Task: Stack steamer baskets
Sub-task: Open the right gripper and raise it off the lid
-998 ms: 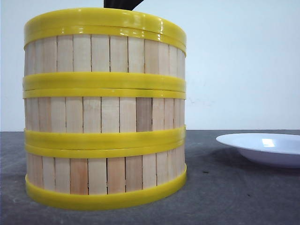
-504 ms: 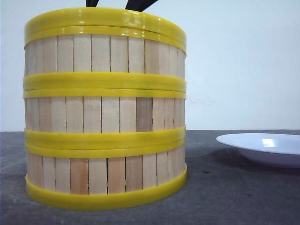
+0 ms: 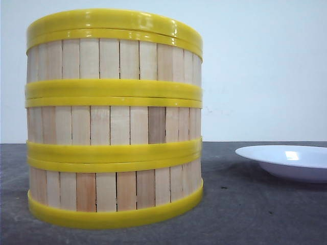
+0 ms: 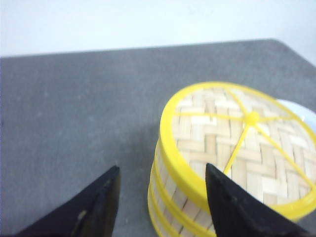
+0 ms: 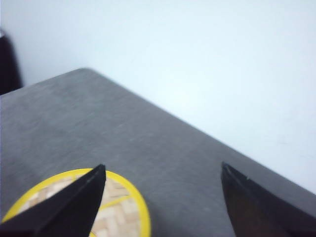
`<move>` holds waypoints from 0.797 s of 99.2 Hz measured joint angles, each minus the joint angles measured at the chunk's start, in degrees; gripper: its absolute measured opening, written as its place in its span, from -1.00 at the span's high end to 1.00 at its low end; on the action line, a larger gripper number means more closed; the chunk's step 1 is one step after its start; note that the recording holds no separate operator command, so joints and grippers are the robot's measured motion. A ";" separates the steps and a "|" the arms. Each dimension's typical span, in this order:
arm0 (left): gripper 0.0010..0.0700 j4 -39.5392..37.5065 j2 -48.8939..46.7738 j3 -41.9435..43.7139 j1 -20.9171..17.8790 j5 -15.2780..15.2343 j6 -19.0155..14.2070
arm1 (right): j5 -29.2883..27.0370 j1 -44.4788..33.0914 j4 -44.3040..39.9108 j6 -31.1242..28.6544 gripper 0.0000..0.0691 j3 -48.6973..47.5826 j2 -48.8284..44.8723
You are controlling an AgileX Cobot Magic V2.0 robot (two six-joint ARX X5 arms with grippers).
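Note:
Three steamer baskets stand stacked in one column on the dark table: top basket (image 3: pixel 115 56), middle one (image 3: pixel 115 122), bottom one (image 3: pixel 115 191). Their yellow rims line up closely. Neither gripper shows in the front view. In the left wrist view my left gripper (image 4: pixel 162 167) hangs open above the stack's near rim, one finger over the woven lid of the top basket (image 4: pixel 237 133), the other over bare table. My right gripper (image 5: pixel 163 165) is open and empty, higher up, with the top basket (image 5: pixel 118 212) below one finger.
A white plate (image 3: pixel 288 161) lies on the table to the right of the stack, and its edge shows beyond the stack (image 4: pixel 301 111). The table's far edge meets a pale wall. A dark object (image 5: pixel 7 64) stands at the table's side.
The dark gripper tips that showed just above the top basket's rim in the front view have left that view. The stack has not moved.

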State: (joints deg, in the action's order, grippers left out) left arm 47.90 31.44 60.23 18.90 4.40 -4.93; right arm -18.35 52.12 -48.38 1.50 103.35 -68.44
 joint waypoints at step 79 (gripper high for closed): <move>0.08 -4.90 -16.24 -19.58 0.00 1.90 0.00 | -9.94 0.00 4.02 -12.09 -0.29 -49.51 40.57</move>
State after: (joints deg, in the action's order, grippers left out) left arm 43.00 15.20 40.64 18.90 6.31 -4.93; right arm -28.29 52.12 -44.36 -10.59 53.84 -27.88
